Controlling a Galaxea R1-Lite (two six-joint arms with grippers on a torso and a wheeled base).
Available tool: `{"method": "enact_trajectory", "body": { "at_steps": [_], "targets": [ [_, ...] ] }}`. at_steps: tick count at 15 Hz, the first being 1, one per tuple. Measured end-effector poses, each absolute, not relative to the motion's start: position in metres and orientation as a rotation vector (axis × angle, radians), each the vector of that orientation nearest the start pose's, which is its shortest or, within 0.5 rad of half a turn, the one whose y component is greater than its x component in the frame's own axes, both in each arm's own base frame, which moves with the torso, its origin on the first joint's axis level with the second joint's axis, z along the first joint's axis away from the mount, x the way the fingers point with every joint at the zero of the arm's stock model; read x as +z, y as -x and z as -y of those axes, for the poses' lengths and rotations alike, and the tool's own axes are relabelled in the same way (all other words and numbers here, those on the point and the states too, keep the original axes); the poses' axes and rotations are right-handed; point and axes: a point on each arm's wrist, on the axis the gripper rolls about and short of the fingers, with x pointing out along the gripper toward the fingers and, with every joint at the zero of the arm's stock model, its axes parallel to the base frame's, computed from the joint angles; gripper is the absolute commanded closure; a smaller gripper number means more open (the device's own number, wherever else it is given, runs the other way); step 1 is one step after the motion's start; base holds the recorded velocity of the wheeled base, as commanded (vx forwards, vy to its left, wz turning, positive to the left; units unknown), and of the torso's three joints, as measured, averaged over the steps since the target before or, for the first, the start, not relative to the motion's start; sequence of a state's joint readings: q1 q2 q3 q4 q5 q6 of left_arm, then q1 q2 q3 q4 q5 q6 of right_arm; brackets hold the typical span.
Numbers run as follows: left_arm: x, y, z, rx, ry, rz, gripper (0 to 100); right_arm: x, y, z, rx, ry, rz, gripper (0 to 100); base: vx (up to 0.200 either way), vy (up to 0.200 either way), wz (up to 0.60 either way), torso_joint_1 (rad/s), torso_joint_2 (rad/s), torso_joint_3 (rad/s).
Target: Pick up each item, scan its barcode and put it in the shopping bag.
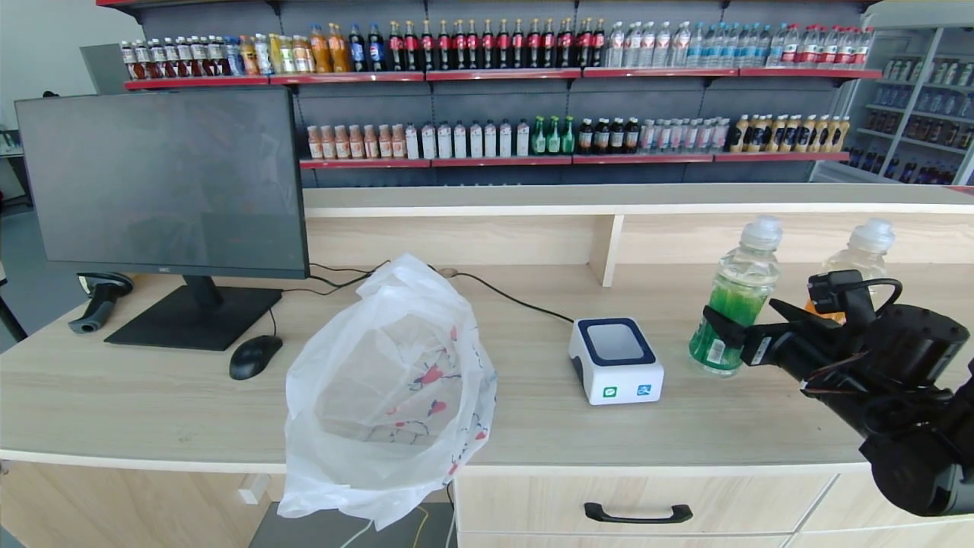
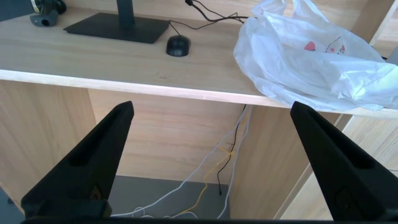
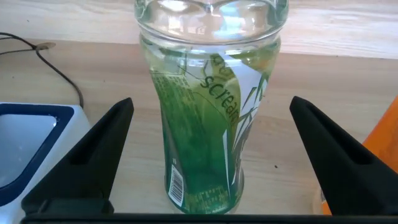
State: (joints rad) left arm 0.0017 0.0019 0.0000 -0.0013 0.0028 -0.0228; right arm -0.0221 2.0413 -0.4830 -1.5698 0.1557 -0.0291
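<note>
A clear bottle of green drink (image 1: 733, 308) (image 3: 205, 124) stands upright on the wooden counter (image 1: 152, 396), to the right of the white barcode scanner (image 1: 615, 359) (image 3: 28, 146). My right gripper (image 1: 744, 310) (image 3: 211, 109) is open, level with the bottle's lower half, its fingers spread to either side without touching it. A second bottle with orange drink (image 1: 860, 255) stands behind the right arm. The white plastic shopping bag (image 1: 388, 388) (image 2: 311, 56) sits open at the counter's front edge, left of the scanner. My left gripper (image 2: 212, 109) is open and holds nothing, low in front of the counter.
A monitor (image 1: 163, 183) on its stand, a black mouse (image 1: 255, 355) (image 2: 178, 45) and a handheld scanner (image 1: 99, 301) occupy the counter's left part. Cables (image 2: 217, 168) hang under the counter. A raised ledge (image 1: 609, 199) runs behind, with drink shelves beyond.
</note>
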Motion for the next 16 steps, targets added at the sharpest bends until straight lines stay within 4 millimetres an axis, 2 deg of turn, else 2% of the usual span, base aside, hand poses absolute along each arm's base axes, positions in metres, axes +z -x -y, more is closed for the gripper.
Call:
{"method": "enact_trajectory", "body": {
  "at_steps": [8,16],
  "targets": [
    [0.076,0.023,0.0,0.004,0.023,-0.001,0,0.089,-0.357,0.012,0.105,0.04,0.079,0,0.0,0.0,0.0,0.0,0.0,0.0],
    [0.076,0.023,0.0,0.004,0.023,-0.001,0,0.081,-0.365,0.016,0.092,0.079,0.072,0,0.0,0.0,0.0,0.0,0.0,0.0]
  ]
}}
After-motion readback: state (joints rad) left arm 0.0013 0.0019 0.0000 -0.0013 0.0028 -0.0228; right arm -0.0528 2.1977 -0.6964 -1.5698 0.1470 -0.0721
